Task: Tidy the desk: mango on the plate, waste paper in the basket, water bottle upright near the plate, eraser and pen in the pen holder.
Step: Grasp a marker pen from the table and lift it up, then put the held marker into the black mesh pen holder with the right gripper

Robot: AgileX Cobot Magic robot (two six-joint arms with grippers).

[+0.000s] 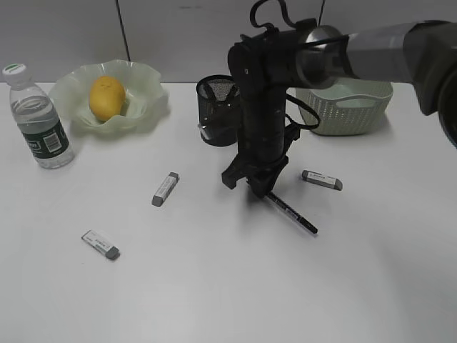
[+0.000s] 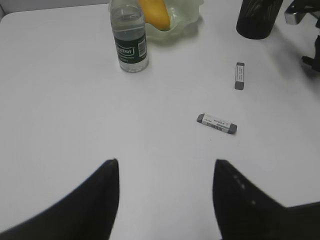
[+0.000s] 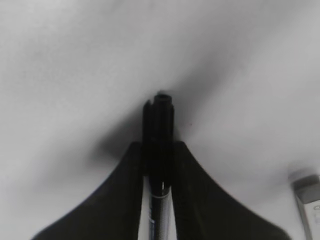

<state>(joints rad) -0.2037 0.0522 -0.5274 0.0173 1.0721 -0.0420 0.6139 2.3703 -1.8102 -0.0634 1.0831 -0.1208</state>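
Near eraser (image 1: pixel 101 244): lies flat on the white bench (image 1: pixel 214 286), closest to the exterior camera, at front left; grey ends, white sleeve.
Second eraser (image 1: pixel 165 189): farther back, between the near one and the pen holder, angled toward the back right.
Third eraser (image 1: pixel 322 180): to the right of the right arm, in front of the basket; its blurred end shows at the lower right edge of the right wrist view.
Pen (image 1: pixel 292 212): black, on the bench at a slant, its free end pointing to the front right; its other end sits between the right fingers.
Right gripper (image 3: pixel 159 150): pointing down at the bench, fingers clenched against both sides of the pen, with the pen's end sticking out beyond the tips.
Left gripper (image 2: pixel 165 170): above bare bench, fingers spread apart and grasping nothing; two erasers lie ahead of it.
Pen holder (image 1: pixel 216 107): black mesh cup, upright, just left of the right arm and partly hidden by it.
Mango (image 1: pixel 106 97): yellow-orange, resting inside the plate.
Plate (image 1: pixel 146 89): pale green, wavy rim, back left of the bench.
Water bottle (image 1: pixel 39 121): upright, white cap on, just left of the plate.
Basket (image 1: pixel 350 107): pale green, back right, behind the right arm.
Waste paper: cannot be made out in any view.
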